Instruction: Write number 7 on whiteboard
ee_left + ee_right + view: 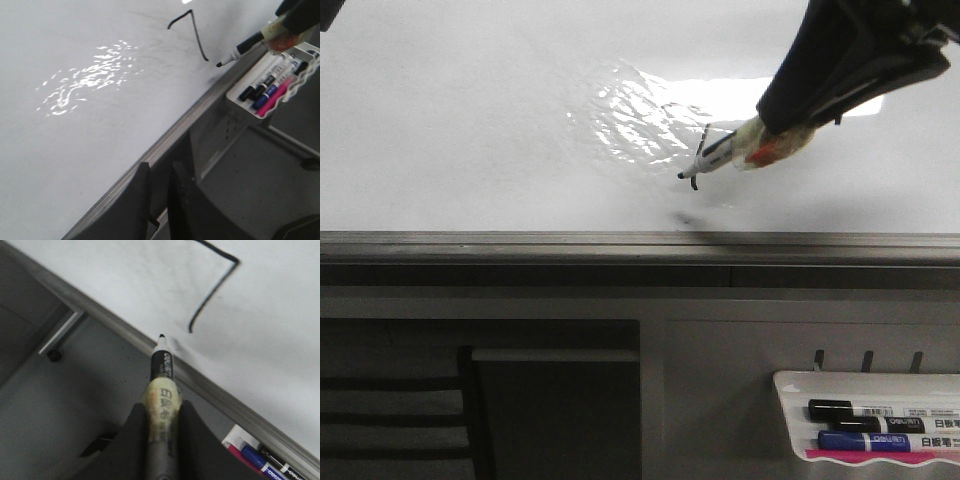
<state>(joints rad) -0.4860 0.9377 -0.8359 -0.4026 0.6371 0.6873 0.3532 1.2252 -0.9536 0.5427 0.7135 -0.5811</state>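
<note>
The whiteboard [470, 120] fills the upper front view, with a wrinkled shiny patch [635, 115]. The number 7 [192, 30] is drawn on it in thin dark line, and it also shows in the right wrist view [215, 287]. My right gripper [775, 135] is shut on a black-tipped marker [715, 155] wrapped in yellowish tape [161, 400]. The marker tip [219, 64] is just past the lower end of the downstroke, near the board's grey edge strip [620, 240], and casts a separate shadow. My left gripper [161, 170] is empty with its jaws nearly together, hanging over the board's edge.
A small white marker tray [790, 385] hangs below the board at the right. It holds two black markers [850, 410], a blue marker [870, 440] and a pink one. It also shows in the left wrist view [250, 107]. A dark frame opening [555, 410] lies below the board.
</note>
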